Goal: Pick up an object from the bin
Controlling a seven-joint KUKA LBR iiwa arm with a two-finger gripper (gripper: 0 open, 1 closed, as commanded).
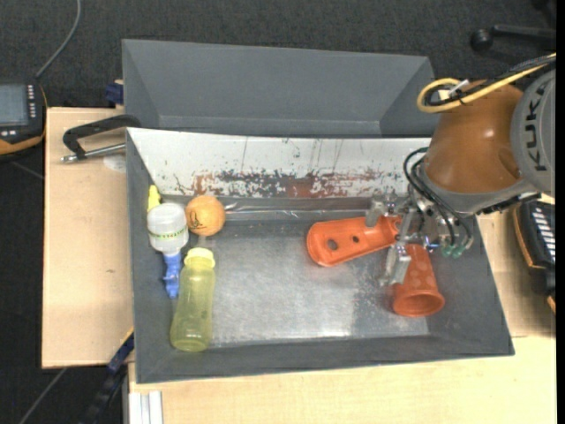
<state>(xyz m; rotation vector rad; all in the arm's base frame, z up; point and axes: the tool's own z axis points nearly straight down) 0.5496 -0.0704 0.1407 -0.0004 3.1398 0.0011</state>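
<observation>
- The orange holed piece (346, 242) is a long, flattish bar with a rounded left end and dark holes. It lies slantwise in the right half of the bin (282, 300), near the back wall.
- The orange cone (417, 286) lies just beside its right end, with the wide mouth turned toward the front wall.
- The gripper (399, 253) sits low where the bar's right end meets the cone's narrow top. Whether it is spread or pressed together cannot be told.
- The arm (535, 140) above carries the letters "KUK" at the picture's edge, next to its orange cover (468, 148).
- The bin's middle floor is bare and open.
- Along the left wall, close together, lie an orange ball (205, 215), a white cap (166, 230) and a yellow-green bottle (194, 300).
</observation>
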